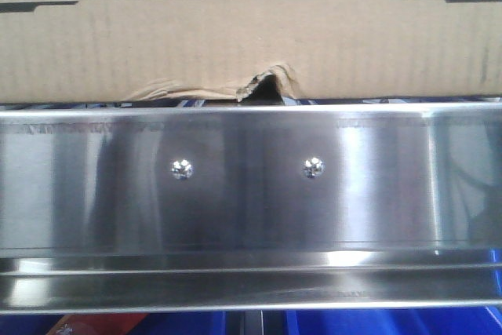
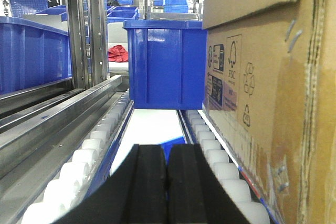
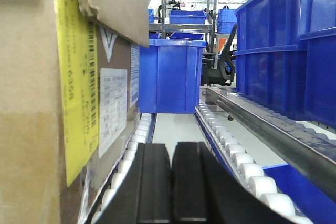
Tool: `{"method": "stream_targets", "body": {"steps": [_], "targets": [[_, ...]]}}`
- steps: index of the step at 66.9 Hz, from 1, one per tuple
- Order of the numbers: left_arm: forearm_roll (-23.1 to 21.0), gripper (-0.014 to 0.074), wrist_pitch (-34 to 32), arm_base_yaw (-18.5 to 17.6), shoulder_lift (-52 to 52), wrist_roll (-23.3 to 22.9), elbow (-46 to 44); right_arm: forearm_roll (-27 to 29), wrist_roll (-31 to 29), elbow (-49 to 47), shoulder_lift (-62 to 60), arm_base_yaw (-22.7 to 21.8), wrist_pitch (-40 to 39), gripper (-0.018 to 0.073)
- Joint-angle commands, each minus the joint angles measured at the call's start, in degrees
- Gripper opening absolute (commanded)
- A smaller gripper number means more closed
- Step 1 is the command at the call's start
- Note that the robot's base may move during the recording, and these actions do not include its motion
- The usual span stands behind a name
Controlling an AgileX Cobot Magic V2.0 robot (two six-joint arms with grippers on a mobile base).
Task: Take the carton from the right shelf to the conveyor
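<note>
- The left fingers (image 2: 148, 182) are pressed together with only a thin seam between them, and they hold nothing.
- They sit low over a row of white rollers (image 2: 212, 153), just off the left side of the carton (image 2: 262, 93). I cannot tell whether they touch it.
- The right fingers (image 3: 155, 182) are likewise closed on each other and empty, low beside the carton's right side, which carries a yellow label (image 3: 79, 87) and a white printed sticker (image 3: 113, 106).
- The carton stands on the right shelf (image 1: 251, 194), between the two sets of fingers. Its brown bottom edge lies just above the shelf's polished front rail.
- A ragged tear (image 1: 267, 84) breaks that bottom edge near the middle.
- Two screw heads (image 1: 182, 168) sit side by side on the rail below the carton, one under the tear's left and one to its right.
- Behind the carton, further along the rollers, stands a blue bin (image 2: 165, 64).
- To the carton's right, past a steel roller track, more blue bins (image 3: 286, 40) are stacked.
- To the carton's left, beyond another steel track, is one more blue bin (image 2: 31, 56).
</note>
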Motion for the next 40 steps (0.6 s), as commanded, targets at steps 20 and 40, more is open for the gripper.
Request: {"method": "stream_targets", "body": {"steps": [20,40], "targets": [[0.0,-0.0016,-0.8,-0.1,-0.2,0.0,-0.1,0.0,-0.6,0.0,-0.2,-0.2,-1.6,-0.007],[0.0,-0.0016,-0.8,-0.1,-0.2,0.0,-0.1,0.0,-0.6,0.0,-0.2,-0.2,-1.6,-0.007]]}}
